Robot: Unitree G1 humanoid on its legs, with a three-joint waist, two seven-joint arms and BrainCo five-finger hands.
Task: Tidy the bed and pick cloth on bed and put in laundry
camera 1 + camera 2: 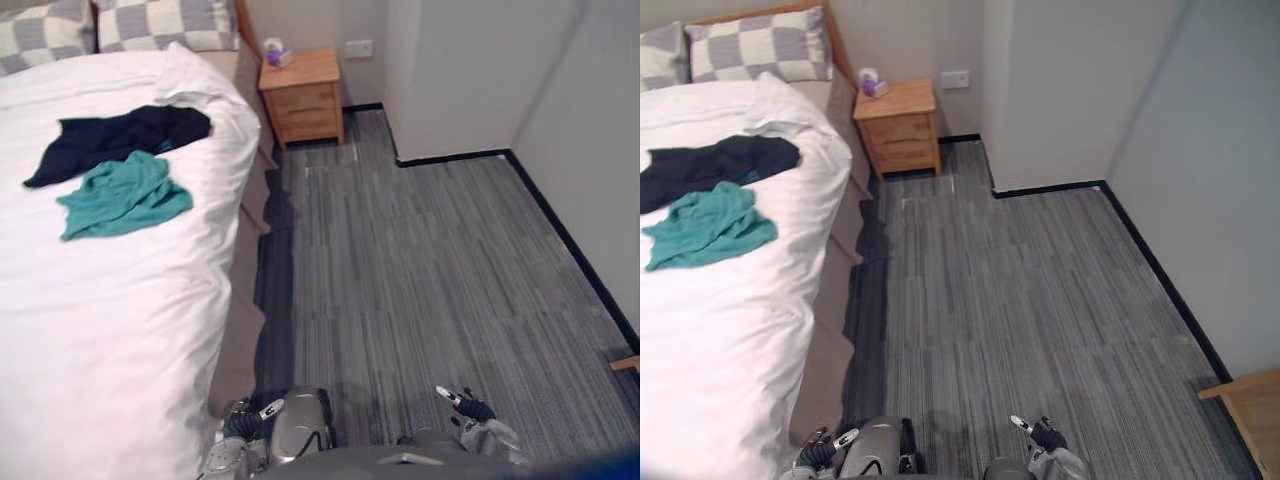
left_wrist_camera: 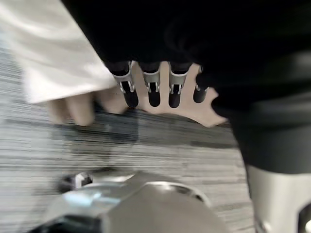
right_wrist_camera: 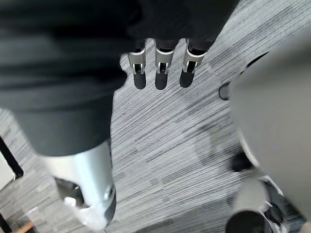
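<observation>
Plainly the pick-up step has not begun: both cloths lie untouched on the bed [image 1: 100, 330]. The teal cloth [image 1: 125, 197] is ahead and to the left of the left hand [image 1: 243, 422], well apart from it. The dark cloth [image 1: 120, 138] lies just beyond, its edge touching the teal one. The left hand hangs low beside the bed's edge, its fingers [image 2: 153, 90] straight and relaxed, holding nothing. A nightstand [image 1: 302, 95] stands far ahead of both hands, against the wall. The right hand [image 1: 472, 410] hangs over bare floor [image 1: 430, 250], its fingers [image 3: 162, 73] likewise straight and empty.

The next move, as I judge it, is to turn toward the bed, close the distance, and send the left hand forward and leftward over the covers to the teal cloth, the nearer of the two. Soft cloth wants the fingers to curl on a bunched fold, not a flat patch. Where the laundry goes I cannot tell from here.

The left wrist view adds how near the bed that hand is: the white duvet [image 2: 53, 53] and tan bed skirt [image 2: 165, 110] sit just past its fingertips. The right eye view takes in a wooden corner [image 1: 1252, 395] off to the right of the right hand, where the left eye view catches a sliver of it.
</observation>
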